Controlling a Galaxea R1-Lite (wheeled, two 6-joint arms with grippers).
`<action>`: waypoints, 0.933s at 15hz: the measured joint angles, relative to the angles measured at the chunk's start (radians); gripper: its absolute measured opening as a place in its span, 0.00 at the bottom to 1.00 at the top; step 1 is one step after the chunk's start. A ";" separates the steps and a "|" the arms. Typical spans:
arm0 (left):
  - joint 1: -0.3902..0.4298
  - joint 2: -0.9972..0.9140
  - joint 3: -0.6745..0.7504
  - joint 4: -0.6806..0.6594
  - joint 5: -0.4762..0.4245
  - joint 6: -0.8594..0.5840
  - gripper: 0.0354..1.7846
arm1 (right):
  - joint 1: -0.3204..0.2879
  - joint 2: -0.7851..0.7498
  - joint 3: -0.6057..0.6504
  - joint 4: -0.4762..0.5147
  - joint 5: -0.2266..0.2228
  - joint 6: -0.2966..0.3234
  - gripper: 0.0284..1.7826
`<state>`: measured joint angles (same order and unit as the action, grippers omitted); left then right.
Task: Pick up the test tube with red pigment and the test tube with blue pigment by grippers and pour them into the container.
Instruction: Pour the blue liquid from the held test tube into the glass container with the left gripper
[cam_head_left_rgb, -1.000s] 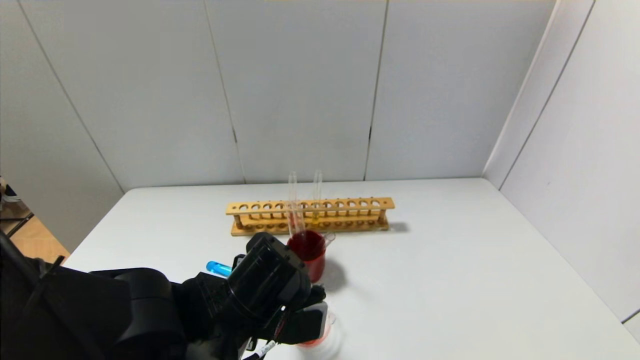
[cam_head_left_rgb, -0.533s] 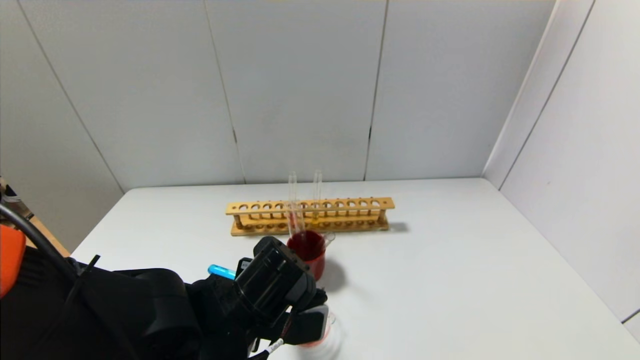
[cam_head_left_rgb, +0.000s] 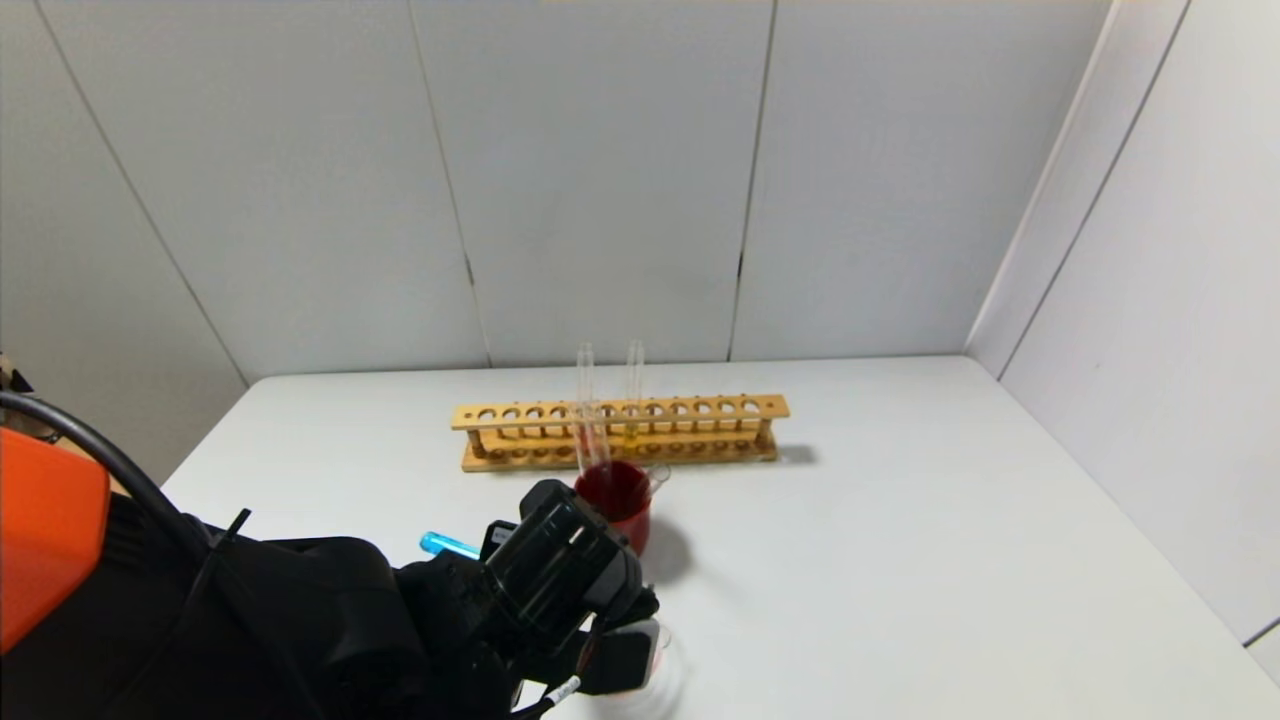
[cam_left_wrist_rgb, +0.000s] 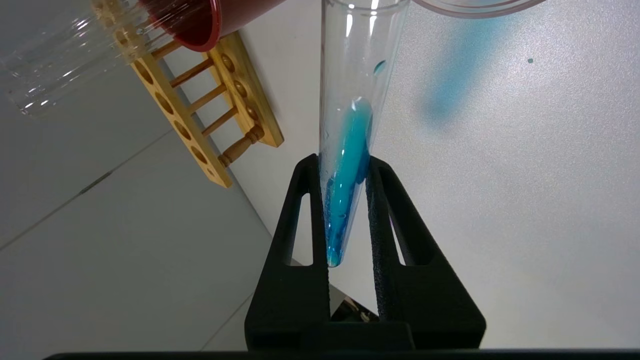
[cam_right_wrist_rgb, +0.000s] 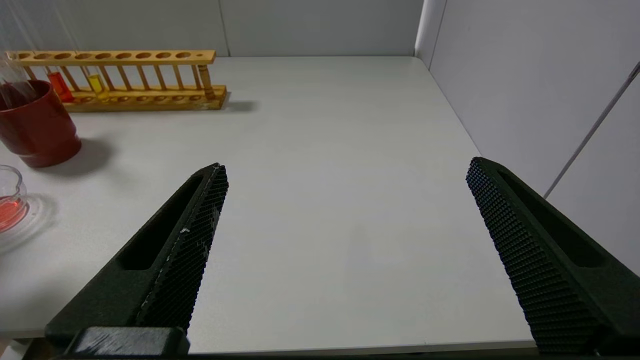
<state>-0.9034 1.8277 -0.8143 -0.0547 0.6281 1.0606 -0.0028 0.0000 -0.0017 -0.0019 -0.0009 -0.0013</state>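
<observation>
My left gripper (cam_left_wrist_rgb: 343, 162) is shut on the test tube with blue pigment (cam_left_wrist_rgb: 345, 190), near its rounded bottom. The tube lies tilted, and its blue liquid has spread along its wall towards the mouth, which is out of frame next to the container's rim (cam_left_wrist_rgb: 475, 5). In the head view the tube's blue end (cam_head_left_rgb: 447, 545) sticks out behind the left gripper (cam_head_left_rgb: 600, 640), which hides most of the container (cam_head_left_rgb: 662, 650). The container (cam_right_wrist_rgb: 10, 200) holds red liquid. My right gripper (cam_right_wrist_rgb: 345, 170) is open and empty, held up above the table.
A dark red cup (cam_head_left_rgb: 615, 500) stands just behind the container, with a clear tube (cam_head_left_rgb: 590, 440) leaning in it. Behind it stands the wooden rack (cam_head_left_rgb: 700, 425), which holds a red-liquid tube (cam_right_wrist_rgb: 60, 85) and a yellow-liquid tube (cam_right_wrist_rgb: 95, 82). Walls stand at the back and right.
My left arm has moved down a little, carrying the blue tube with it. The arm's orange shell has come into view at the left. The right arm has not visibly moved.
</observation>
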 joint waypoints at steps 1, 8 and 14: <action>0.000 0.002 0.000 0.000 0.000 0.002 0.15 | 0.000 0.000 0.000 0.000 0.000 0.000 0.98; 0.007 0.009 -0.007 0.000 0.000 0.055 0.15 | 0.000 0.000 0.000 0.000 0.000 0.000 0.98; 0.023 0.012 -0.014 0.000 0.000 0.094 0.15 | 0.000 0.000 0.000 0.000 0.000 0.000 0.98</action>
<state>-0.8804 1.8400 -0.8279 -0.0551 0.6283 1.1551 -0.0028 0.0000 -0.0017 -0.0023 -0.0009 -0.0013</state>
